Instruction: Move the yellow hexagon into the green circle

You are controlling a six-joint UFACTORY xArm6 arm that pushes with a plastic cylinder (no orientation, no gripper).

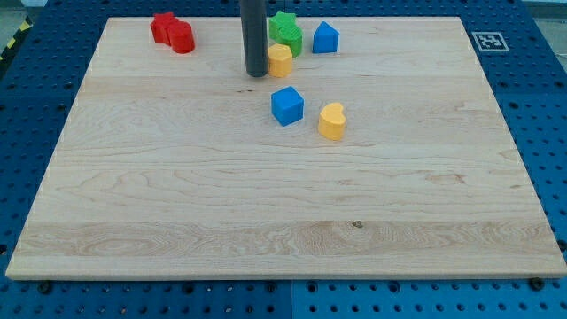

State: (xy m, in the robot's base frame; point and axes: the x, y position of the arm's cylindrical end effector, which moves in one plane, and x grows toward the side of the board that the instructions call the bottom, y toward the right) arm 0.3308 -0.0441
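The yellow hexagon (280, 60) sits near the view's top centre, touching the lower edge of the green circle (290, 38). A green star (282, 23) lies just behind the green circle. My tip (257, 73) is right at the yellow hexagon's left side, touching or nearly touching it. The rod rises straight up out of the view.
A blue house-shaped block (325, 38) stands right of the green blocks. A blue cube (287, 105) and a yellow heart (332, 121) lie below the hexagon. A red star (162, 26) and red circle (181, 37) sit at top left. A marker tag (490, 41) is at the board's top right.
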